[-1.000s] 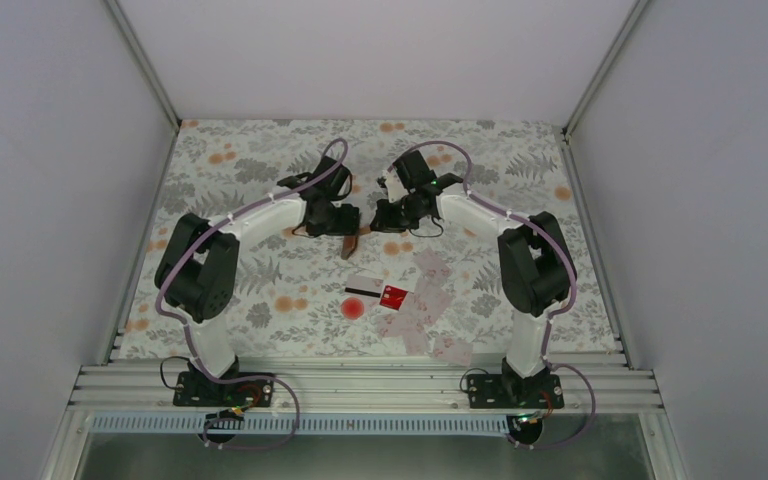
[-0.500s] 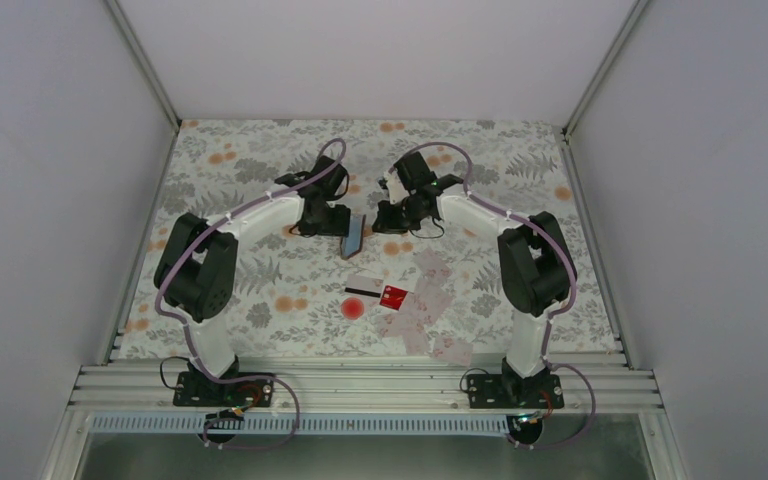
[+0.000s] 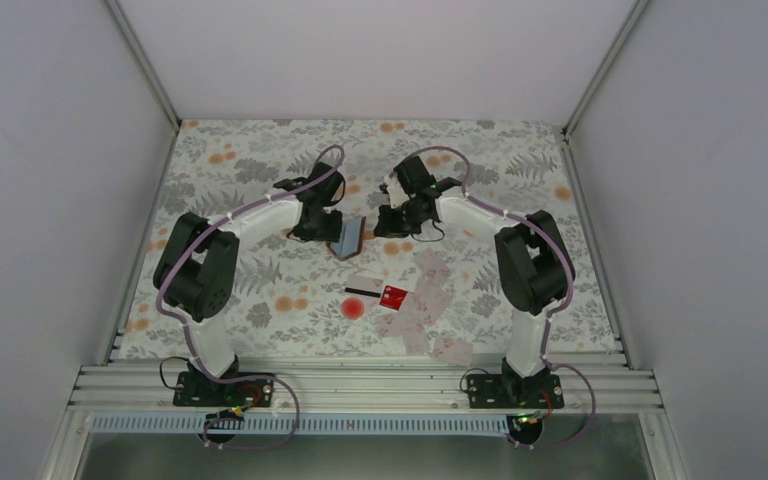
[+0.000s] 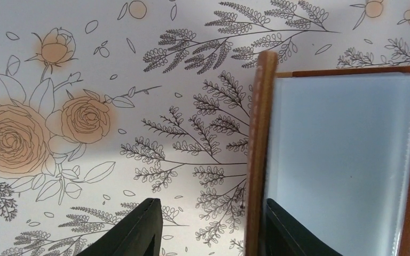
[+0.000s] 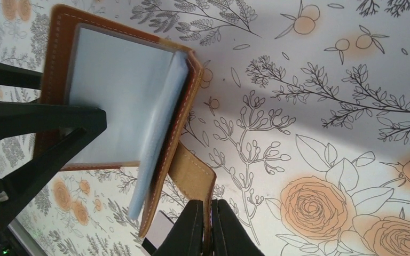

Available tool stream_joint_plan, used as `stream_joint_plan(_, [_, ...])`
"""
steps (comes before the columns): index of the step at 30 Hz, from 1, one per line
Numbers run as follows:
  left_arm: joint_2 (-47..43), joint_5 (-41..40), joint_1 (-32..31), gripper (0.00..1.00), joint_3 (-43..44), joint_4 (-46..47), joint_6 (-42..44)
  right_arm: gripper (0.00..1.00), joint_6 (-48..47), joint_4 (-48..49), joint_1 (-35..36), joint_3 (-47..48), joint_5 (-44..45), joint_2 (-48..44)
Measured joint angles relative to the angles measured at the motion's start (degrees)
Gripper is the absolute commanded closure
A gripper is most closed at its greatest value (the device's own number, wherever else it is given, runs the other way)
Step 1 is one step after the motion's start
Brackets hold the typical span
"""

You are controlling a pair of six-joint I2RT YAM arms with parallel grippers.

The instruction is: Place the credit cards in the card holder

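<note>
The card holder (image 3: 349,237), brown leather with pale inner pockets, is held up off the table between my two grippers, its inside showing. My right gripper (image 5: 209,207) is shut on its leather flap (image 5: 195,173). My left gripper (image 4: 211,201) is open astride one stitched cover edge (image 4: 257,154). That edge lies against the right finger (image 4: 288,232); the left finger (image 4: 139,229) stands apart from it. The credit cards lie nearer the arm bases: a pale one with a black stripe (image 3: 364,285), a red one (image 3: 394,294) and several pale ones (image 3: 426,300).
A round red spot (image 3: 352,308) is on the flowered tablecloth (image 3: 240,160) next to the cards. One pale card (image 3: 450,349) lies close to the table's near edge. Grey walls close in the table on three sides.
The card holder has swung from edge-on to showing its pale inside. My left gripper has shifted slightly left and its jaws have narrowed around the cover. The right gripper has kept its grip.
</note>
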Motion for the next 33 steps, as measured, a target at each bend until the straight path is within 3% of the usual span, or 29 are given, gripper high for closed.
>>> stream_joint_plan(5, [0.0,2.5,1.2,0.68,-2.5,3.0,0.0,0.96,-0.6,0.6,0.0,-1.0,0.3,1.5])
stream_joint_plan(11, [0.0,6.1,2.5,0.97,-4.2,5.7,0.0,0.96,-1.0,1.2,-0.3,-2.7,1.0,3.2])
stream_joint_plan(14, [-0.1,6.9,2.4,0.98,-4.3,6.6,-0.1,0.89,-1.4,1.8,-0.5,-3.2,1.1,3.5])
stream_joint_plan(18, [-0.6,7.2,2.4,0.98,-4.3,6.7,-0.5,0.70,-2.3,2.0,-0.9,-3.2,1.1,3.7])
stream_joint_plan(28, [-1.8,5.4,2.4,0.98,-2.5,2.8,-3.5,0.66,-3.2,-1.5,-3.0,-1.3,-1.6,1.8])
stream_joint_plan(33, [-1.8,3.9,2.1,0.98,-0.4,1.2,-4.5,0.52,-3.5,-2.1,-3.2,0.8,-9.9,-1.3])
